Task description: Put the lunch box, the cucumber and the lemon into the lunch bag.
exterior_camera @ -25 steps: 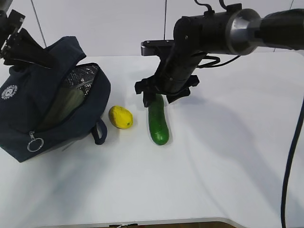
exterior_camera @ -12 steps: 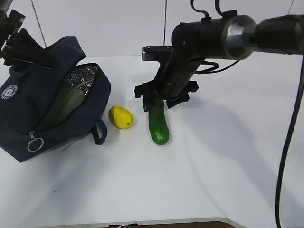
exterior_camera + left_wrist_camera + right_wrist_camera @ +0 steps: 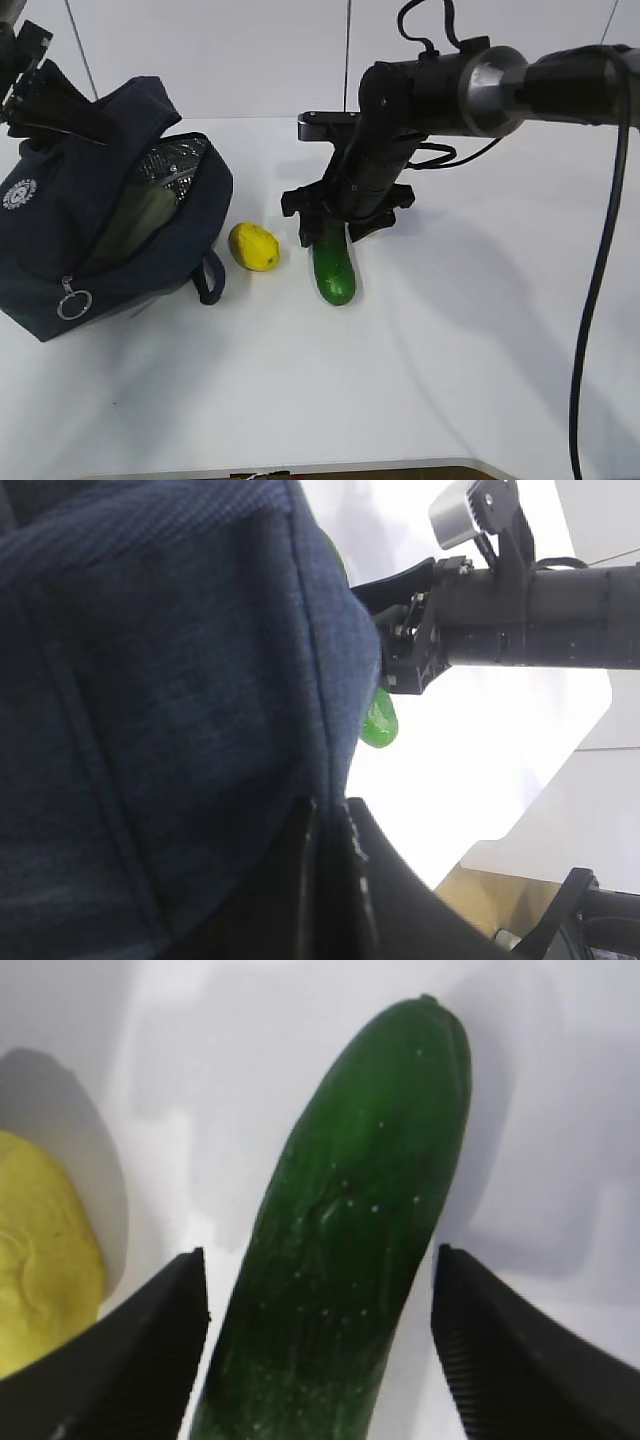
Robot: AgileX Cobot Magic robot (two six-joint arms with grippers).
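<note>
The navy lunch bag lies at the left, its mouth open and the foil lining showing. The lunch box sits inside it, with only a pale green strip visible. My left gripper is shut on the bag's upper edge and holds it up; in the left wrist view its fingers pinch the navy fabric. The lemon lies on the table beside the bag. The cucumber lies to its right. My right gripper is open and straddles the cucumber's far half, with a finger on each side and gaps to both.
The white table extends in front and to the right. The lemon lies close to the right gripper's left finger. A bag handle loop lies on the table beside the lemon. The zipper ring pull hangs at the bag's front.
My right gripper has come down over the cucumber's far half, so its fingers now stand either side of it. The left gripper, bag and lemon have not moved.
</note>
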